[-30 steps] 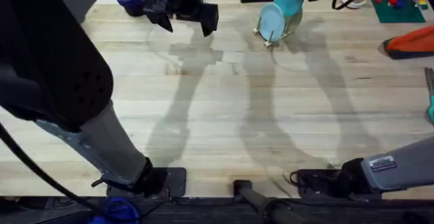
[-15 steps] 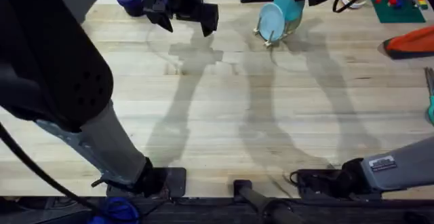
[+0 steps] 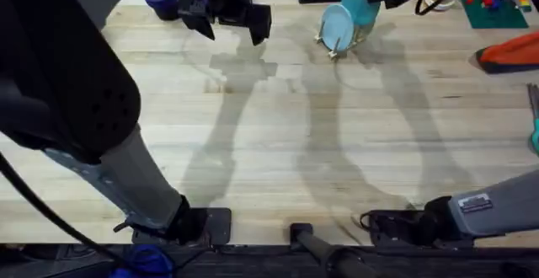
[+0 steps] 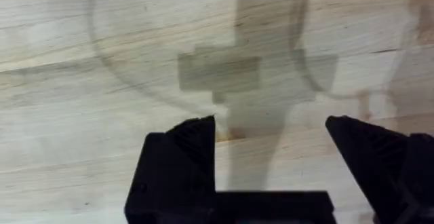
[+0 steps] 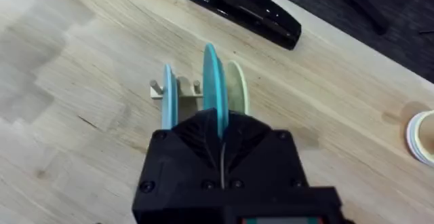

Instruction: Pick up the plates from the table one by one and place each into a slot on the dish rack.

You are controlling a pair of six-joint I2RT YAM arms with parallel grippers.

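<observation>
Your right gripper (image 5: 220, 139) grips the turquoise plate (image 5: 213, 81) upright in the rack (image 5: 178, 91), between two other plates; release next. The left gripper (image 4: 271, 139) is open.

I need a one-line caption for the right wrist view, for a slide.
Right gripper shut on the turquoise plate, holding it upright in the dish rack between the light-blue plate and the cream plate.

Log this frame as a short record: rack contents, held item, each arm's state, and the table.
rack: dish rack holds a light-blue plate and a cream plate, both on edge
held: turquoise plate, upright between them, at the rack
right gripper: jaws shut on the turquoise plate's edge
left gripper: jaws open, holding nothing, above bare table
other: black stapler behind the rack
</observation>
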